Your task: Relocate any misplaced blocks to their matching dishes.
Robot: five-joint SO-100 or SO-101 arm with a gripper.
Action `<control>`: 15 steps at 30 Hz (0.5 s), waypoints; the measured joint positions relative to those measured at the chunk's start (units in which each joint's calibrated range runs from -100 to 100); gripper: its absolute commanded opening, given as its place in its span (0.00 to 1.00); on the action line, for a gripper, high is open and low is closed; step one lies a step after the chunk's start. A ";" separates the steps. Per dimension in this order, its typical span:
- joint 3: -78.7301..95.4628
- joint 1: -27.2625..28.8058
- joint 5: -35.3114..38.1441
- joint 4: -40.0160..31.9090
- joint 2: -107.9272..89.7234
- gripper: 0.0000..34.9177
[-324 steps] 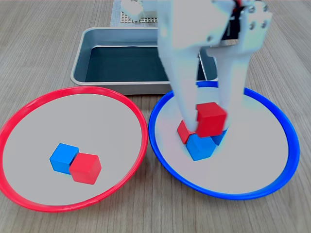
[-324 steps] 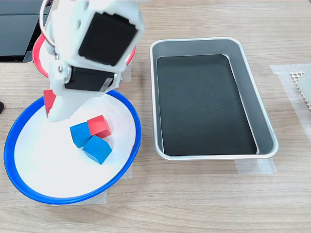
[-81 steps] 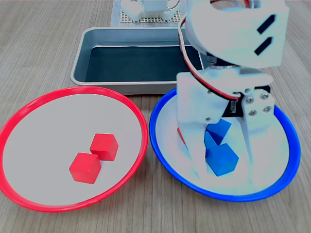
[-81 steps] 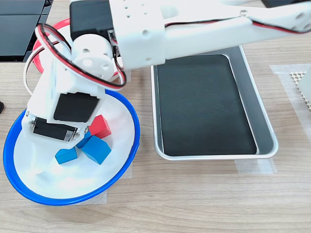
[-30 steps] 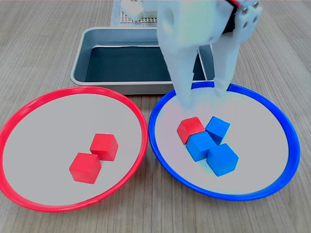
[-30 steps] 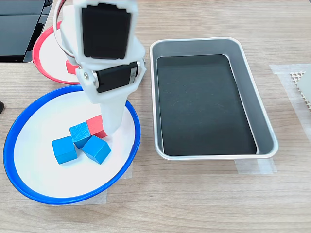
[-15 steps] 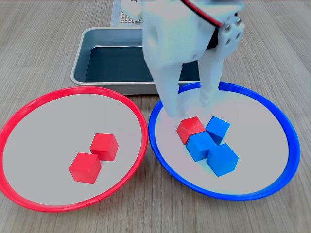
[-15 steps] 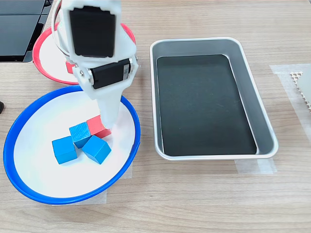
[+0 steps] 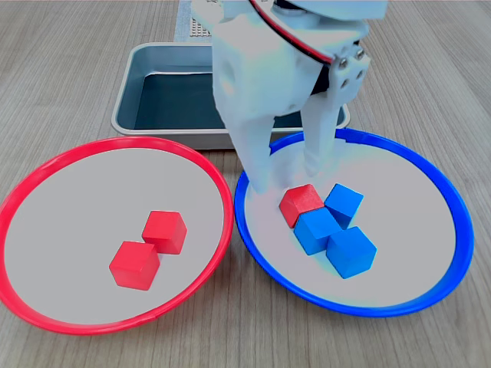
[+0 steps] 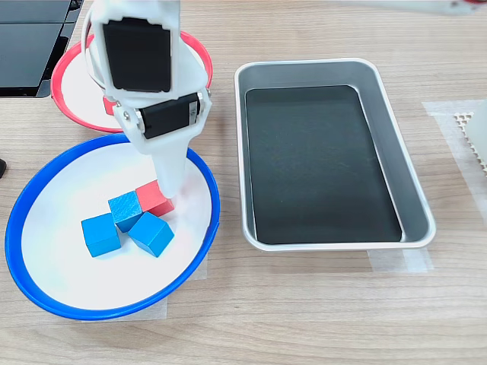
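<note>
The blue-rimmed dish point(image 9: 453, 207) point(image 10: 30, 281) holds one red block point(image 9: 301, 204) point(image 10: 156, 199) and three blue blocks point(image 9: 352, 251) point(image 10: 100, 233). Two red blocks point(image 9: 163, 231) lie in the red-rimmed dish point(image 9: 31, 199) point(image 10: 65, 76). My white gripper point(image 9: 288, 176) hangs open just above the red block in the blue-rimmed dish. Its fingers point(image 9: 258, 172) stand apart, and the block lies just in front of the gap between them. In the second exterior view one finger tip point(image 10: 169, 182) is down at that block and the arm hides most of the red-rimmed dish.
A rectangular grey metal tray point(image 9: 153, 123) point(image 10: 403, 182) with a dark floor stands behind the dishes in the first exterior view and on the second exterior view's right. Wooden tabletop surrounds everything.
The open gripper has shifted toward the first exterior view's left and come down closer to the red block in the blue-rimmed dish. No block has moved over the last second.
</note>
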 measured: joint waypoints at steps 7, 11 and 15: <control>-1.63 -0.18 0.10 1.31 1.11 0.47; -3.36 -0.62 0.29 1.96 2.39 0.47; -4.72 -0.62 0.29 1.96 3.75 0.47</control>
